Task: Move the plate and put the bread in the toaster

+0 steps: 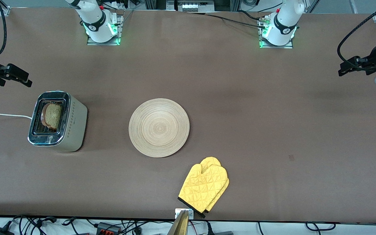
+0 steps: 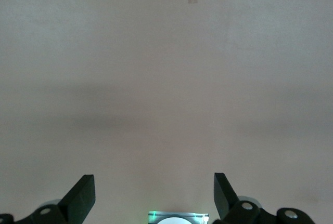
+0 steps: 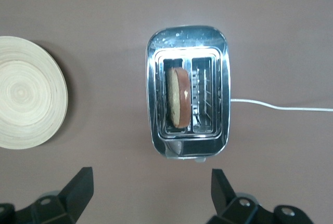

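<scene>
The toaster (image 1: pixel 75 124) stands toward the right arm's end of the table, cream-sided with a chrome top. The bread (image 1: pixel 52 116) stands upright in the slot on the plate's side; it shows in the right wrist view (image 3: pixel 180 98) inside the toaster (image 3: pixel 187 42). The wooden plate (image 1: pixel 159 127) lies bare at the table's middle, and its edge shows in the right wrist view (image 3: pixel 26 93). My right gripper (image 1: pixel 15 75) (image 3: pixel 152 177) is open and empty, raised beside the toaster. My left gripper (image 1: pixel 351 67) is open and empty over bare table at the left arm's end (image 2: pixel 154 182).
A yellow oven mitt (image 1: pixel 204 187) lies nearer to the front camera than the plate, close to the table's front edge. The toaster's white cord (image 1: pixel 2 115) runs off the right arm's end of the table. A small dark mark (image 1: pixel 291 158) is on the table.
</scene>
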`<move>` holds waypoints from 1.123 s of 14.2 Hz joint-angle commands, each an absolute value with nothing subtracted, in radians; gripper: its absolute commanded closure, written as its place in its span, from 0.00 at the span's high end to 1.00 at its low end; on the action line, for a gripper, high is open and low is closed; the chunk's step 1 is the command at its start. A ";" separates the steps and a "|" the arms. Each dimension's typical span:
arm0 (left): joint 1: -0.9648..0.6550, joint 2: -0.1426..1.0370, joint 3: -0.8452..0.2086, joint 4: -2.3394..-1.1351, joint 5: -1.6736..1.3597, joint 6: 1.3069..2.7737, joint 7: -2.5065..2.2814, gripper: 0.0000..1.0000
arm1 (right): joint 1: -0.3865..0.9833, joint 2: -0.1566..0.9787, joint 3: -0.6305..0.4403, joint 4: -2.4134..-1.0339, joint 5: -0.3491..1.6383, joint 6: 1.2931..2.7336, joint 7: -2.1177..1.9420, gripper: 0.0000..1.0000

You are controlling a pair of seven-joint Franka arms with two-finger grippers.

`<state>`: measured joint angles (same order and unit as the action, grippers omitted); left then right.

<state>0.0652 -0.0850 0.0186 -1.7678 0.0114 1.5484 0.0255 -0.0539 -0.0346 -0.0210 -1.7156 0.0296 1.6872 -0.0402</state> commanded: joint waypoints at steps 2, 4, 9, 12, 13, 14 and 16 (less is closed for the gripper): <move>0.063 -0.104 0.015 -1.784 0.009 1.546 0.018 1.00 | -0.071 -0.046 -0.011 -1.706 0.028 1.660 -0.043 1.00; 0.069 -0.104 0.017 -1.784 0.009 1.545 0.026 1.00 | -0.072 -0.051 -0.015 -1.701 0.026 1.648 -0.043 1.00; 0.068 -0.103 0.017 -1.782 0.009 1.543 0.025 1.00 | -0.071 -0.054 -0.012 -1.700 0.025 1.655 -0.043 1.00; 0.067 -0.104 0.017 -1.783 0.008 1.539 0.025 1.00 | -0.069 -0.054 -0.009 -1.700 0.023 1.660 -0.043 1.00; 0.067 -0.104 0.017 -1.782 0.008 1.534 0.026 1.00 | -0.069 -0.054 -0.009 -1.700 0.025 1.658 -0.043 1.00; 0.071 -0.104 0.018 -1.782 0.008 1.532 0.026 1.00 | -0.069 -0.054 -0.009 -1.700 0.025 1.652 -0.041 1.00; 0.071 -0.101 0.018 -1.782 0.009 1.542 0.023 1.00 | -0.069 -0.054 -0.009 -1.700 0.026 1.648 -0.040 1.00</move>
